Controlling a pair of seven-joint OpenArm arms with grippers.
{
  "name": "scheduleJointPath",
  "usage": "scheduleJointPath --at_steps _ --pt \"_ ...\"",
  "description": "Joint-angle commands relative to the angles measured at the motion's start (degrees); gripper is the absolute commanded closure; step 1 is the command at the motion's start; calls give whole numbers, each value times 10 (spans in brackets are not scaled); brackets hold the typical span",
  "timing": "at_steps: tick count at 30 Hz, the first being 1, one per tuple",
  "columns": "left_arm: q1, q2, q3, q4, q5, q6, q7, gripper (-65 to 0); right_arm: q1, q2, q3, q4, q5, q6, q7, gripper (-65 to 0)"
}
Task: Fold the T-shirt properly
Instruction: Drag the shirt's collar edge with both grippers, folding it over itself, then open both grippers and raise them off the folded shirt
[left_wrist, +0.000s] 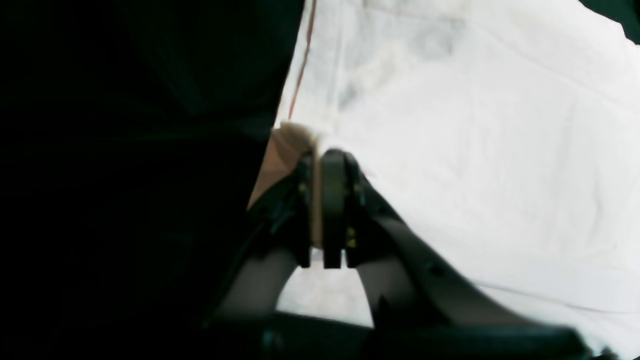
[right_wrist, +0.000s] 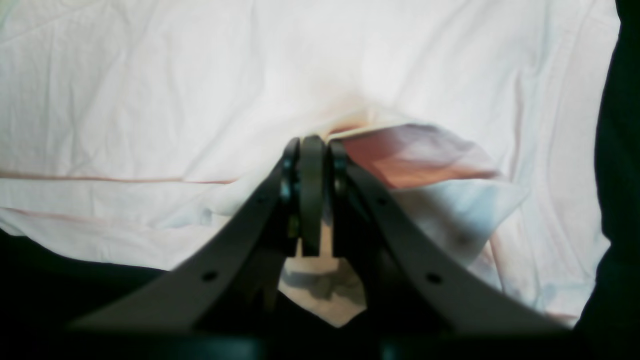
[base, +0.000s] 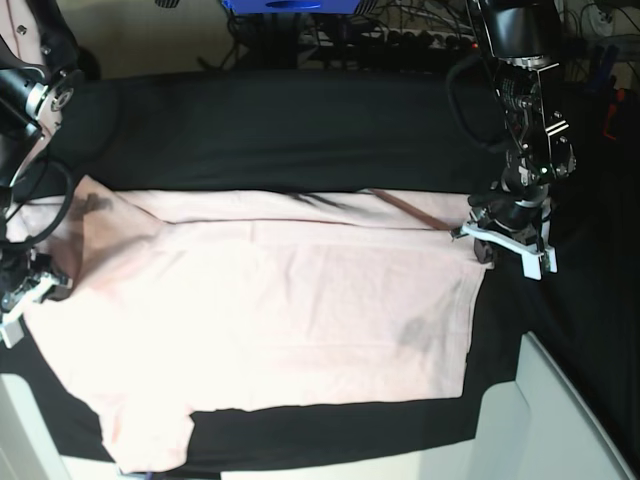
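The pale pink T-shirt (base: 280, 310) lies spread, plain side up, on the black table cloth (base: 300, 130). One sleeve points toward the front left, and faint dark lettering shows through near the right end. My left gripper (base: 475, 235) is at the shirt's far right corner. In the left wrist view that left gripper (left_wrist: 320, 155) is shut, with a lifted edge of the T-shirt (left_wrist: 475, 125) pinched between its fingers. My right gripper (base: 40, 285) is at the shirt's left edge. In its own view the right gripper (right_wrist: 312, 142) is shut on a raised fold of the T-shirt (right_wrist: 175, 100).
The black cloth stretches behind the shirt and along its right side. A white table edge (base: 565, 420) shows at the front right. Cables and a blue object (base: 290, 6) sit beyond the far edge. A dark fold (base: 405, 208) lies on the shirt's far right hem.
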Motion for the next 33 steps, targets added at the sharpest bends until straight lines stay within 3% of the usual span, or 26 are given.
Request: scheduleJointPath --at_steps 1,12,17,21,24,26,31,33 --pt "-12 -6 -2 10 -3 1 -18 0 15 15 -1 9 9 2 12 0" --pt "-48 -9 -2 -19 -1 1 -18 0 16 18 -1 -13 9 2 13 0" --pt "-49 -4 -2 -25 55 1 -18 0 16 18 -1 -14 9 2 30 0" --pt "-49 -4 -2 -25 58 1 -18 0 16 18 -1 -14 9 2 32 0" --pt "-50 -4 -2 -24 58 1 -18 0 17 17 0 -14 9 2 33 -58" --pt "-51 -4 -2 -24 58 1 -18 -62 20 16 3 -14 9 2 33 -128" --pt "-66 -4 -20 -24 58 1 -18 -351 24 15 5 -12 11 2 34 -361" --pt "-73 -4 -49 -21 58 1 -18 -433 24 17 6 -10 14 2 38 -416"
